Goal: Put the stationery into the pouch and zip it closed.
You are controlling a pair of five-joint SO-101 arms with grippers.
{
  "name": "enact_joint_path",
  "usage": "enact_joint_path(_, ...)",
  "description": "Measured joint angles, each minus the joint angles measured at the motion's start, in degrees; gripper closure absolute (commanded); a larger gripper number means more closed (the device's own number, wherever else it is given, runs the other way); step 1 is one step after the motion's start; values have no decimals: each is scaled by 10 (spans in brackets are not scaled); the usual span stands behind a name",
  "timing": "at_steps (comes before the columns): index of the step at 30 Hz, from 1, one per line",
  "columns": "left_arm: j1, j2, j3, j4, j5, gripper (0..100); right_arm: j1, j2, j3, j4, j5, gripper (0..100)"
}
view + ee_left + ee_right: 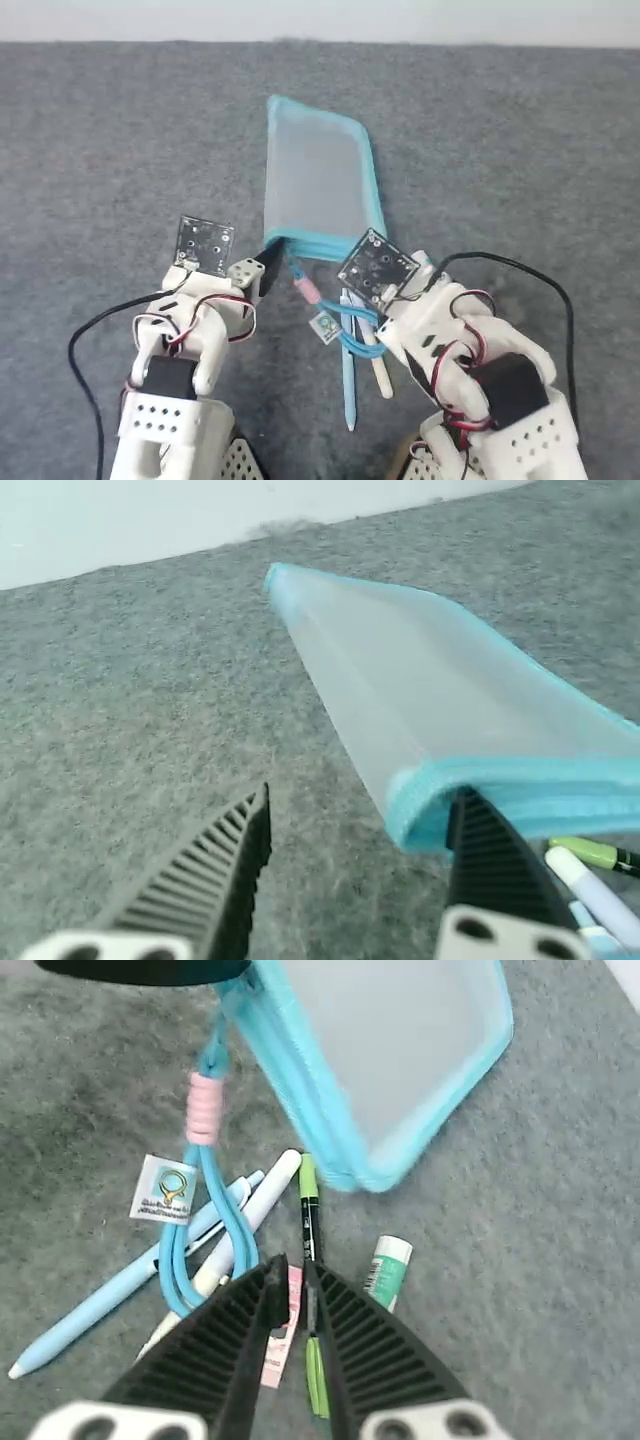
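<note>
Now my left claw (363, 800) apart at pouch (430, 680) mouth corner; right claw (295, 1263) shut empty above green pen (308, 1195) beside pouch.

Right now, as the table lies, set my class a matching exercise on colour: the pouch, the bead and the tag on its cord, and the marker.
Things
1. pouch
2. bead
3. tag
4. marker

Colours
a. green and black
b. white
c. frosted, with light blue edging
d. pink

Pairs: 1-c, 2-d, 3-b, 4-a
</note>
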Motion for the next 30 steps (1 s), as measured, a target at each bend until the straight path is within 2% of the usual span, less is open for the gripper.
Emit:
enact_joint_path(4, -2, 0, 0, 0, 0, 733, -31, 5, 10, -33, -82, 957)
enact_joint_path(8, -2, 0, 0, 0, 0, 733, -113, 105, 37, -107, -129, 808)
enact_joint_path(12, -1, 0, 0, 2, 0, 733, -139, 224, 40, -205, -179, 714)
enact_joint_path(19, -1, 0, 0, 2, 0, 733, -179, 403, 40, -329, -242, 746)
enact_joint_path(30, -1, 0, 0, 2, 0, 733, -185, 452, 45, -399, -247, 834)
